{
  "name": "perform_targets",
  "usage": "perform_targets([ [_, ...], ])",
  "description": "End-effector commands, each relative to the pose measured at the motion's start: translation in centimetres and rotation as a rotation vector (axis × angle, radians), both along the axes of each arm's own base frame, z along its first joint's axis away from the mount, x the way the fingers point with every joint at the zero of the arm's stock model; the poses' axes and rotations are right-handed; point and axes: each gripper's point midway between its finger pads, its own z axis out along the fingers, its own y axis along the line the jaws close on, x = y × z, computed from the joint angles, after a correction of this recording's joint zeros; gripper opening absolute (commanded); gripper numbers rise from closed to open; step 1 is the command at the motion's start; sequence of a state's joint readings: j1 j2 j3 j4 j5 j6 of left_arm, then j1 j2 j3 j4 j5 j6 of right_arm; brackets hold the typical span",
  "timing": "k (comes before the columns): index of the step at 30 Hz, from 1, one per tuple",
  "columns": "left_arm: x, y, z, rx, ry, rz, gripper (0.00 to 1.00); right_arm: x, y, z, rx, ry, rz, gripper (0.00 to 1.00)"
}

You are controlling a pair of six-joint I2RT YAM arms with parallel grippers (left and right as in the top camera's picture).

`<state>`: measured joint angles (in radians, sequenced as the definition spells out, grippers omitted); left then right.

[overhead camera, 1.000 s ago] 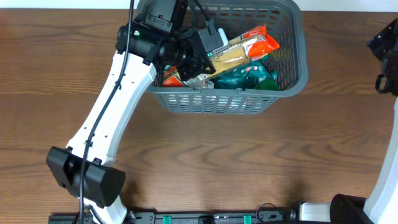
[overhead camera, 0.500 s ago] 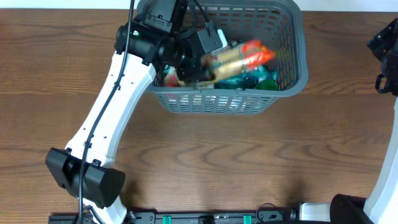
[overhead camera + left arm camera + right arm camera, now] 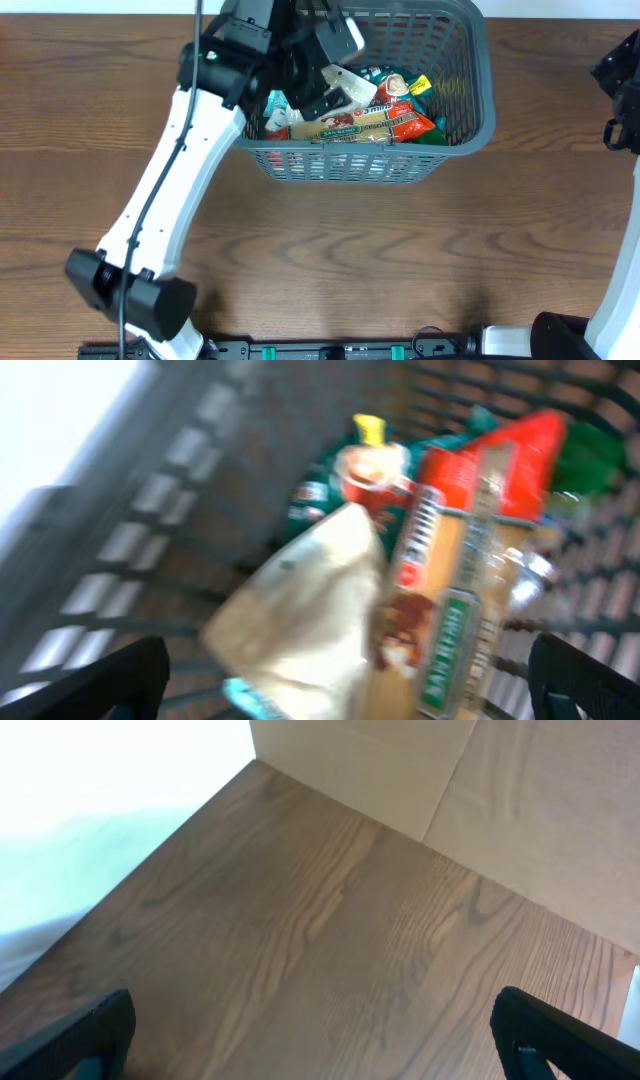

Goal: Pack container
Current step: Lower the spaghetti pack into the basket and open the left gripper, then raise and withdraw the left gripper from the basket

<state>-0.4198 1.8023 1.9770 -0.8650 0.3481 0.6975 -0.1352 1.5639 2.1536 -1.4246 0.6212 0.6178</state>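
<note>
Brown wooden table (image 3: 330,260), seen from above. Dark grey container (image 3: 345,165) at far edge, holding several food packets: red-and-tan pasta packet (image 3: 370,122) uppermost, white pouch (image 3: 352,90) just behind. Left gripper (image 3: 345,680) above container's left half, fingers spread wide, gripping nothing. Right gripper (image 3: 320,1040) well right of container, fingers apart too. No packets visible outside container; packing judged nearly or fully done.
</note>
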Motion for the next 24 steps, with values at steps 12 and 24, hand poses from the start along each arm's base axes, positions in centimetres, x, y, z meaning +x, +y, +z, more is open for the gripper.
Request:
perform_targets([
  [12,-4.5,20.6,13.7,-0.149,-0.299,1.178,0.98,-0.3,-0.5,0.4,-0.009,-0.012,-0.025,0.99],
  [24,-9.6,25.5,12.9,-0.164,-0.206,1.338,0.99,-0.3,-0.5,0.4,-0.009,-0.012,-0.025,0.99],
])
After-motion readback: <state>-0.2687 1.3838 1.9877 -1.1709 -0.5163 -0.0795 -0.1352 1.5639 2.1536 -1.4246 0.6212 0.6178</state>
